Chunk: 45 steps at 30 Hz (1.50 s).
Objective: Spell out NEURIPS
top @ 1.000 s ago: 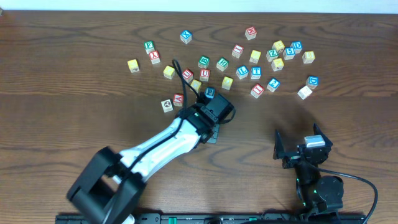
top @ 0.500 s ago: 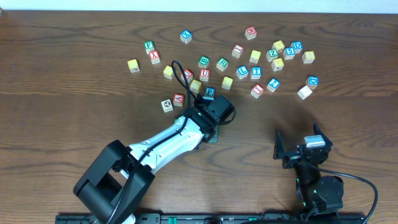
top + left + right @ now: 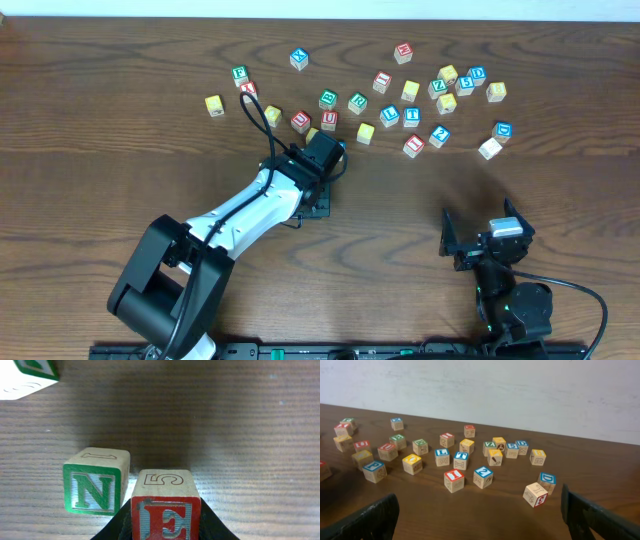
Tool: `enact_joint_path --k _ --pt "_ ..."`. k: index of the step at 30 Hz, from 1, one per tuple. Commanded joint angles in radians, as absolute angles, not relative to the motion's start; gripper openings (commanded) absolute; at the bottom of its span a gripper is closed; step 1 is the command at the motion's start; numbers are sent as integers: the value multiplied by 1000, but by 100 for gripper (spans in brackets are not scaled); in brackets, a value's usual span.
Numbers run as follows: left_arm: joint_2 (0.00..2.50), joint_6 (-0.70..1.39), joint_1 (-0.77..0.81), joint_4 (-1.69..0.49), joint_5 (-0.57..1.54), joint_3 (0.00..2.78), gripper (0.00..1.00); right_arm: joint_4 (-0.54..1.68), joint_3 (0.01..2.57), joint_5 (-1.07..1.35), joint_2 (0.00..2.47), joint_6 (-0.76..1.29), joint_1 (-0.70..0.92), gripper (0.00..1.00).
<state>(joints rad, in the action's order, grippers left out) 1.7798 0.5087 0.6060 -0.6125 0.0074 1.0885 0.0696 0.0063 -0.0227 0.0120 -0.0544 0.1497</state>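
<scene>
Hidden / unclear:
- Overhead: the head of the left arm (image 3: 262, 200) sits over the spot just left of frame centre, below the lower edge of the scattered cubes (image 3: 411, 117). The two cubes seen by the left wrist camera are covered there.
- Overhead: the letters on the scattered cubes are too small to read with confidence.
- Left wrist view: the bottom edge of the frame cuts off the lower part of the E cube (image 3: 165, 505). I cannot tell whether it rests on the table (image 3: 560, 180) or hangs clear of it.
- Left wrist view: a third cube (image 3: 27, 377) is clipped by the upper left corner. Only a green border and a pale side show, and its letter is unreadable.

Task cubes:
- E cube: bottom centre of the wrist view. It has a pale E on the solid red near face, and a 5 outlined on the top face.
- N cube (image 3: 95, 487): just to the left of E and slightly further back. It has a green frame and a green N, with a 1 on top. The faces are upright. E overlaps N's lower right corner, and I cannot tell whether they touch.

Grippers:
- Left gripper (image 3: 166, 527): clamped on the E cube, with a dark finger at each side.
- Right gripper (image 3: 480, 238): lower right of the overhead, jaws spread wide, nothing between them.
</scene>
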Motion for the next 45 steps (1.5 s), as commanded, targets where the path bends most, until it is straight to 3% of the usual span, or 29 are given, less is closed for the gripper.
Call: enact_joint_path --k 1,45 --pt "1777 464 606 -624 27 1110 8 73 6 -31 9 -42 142 99" --pt "1778 492 606 -616 -60 1110 7 72 6 -31 9 -41 142 99"
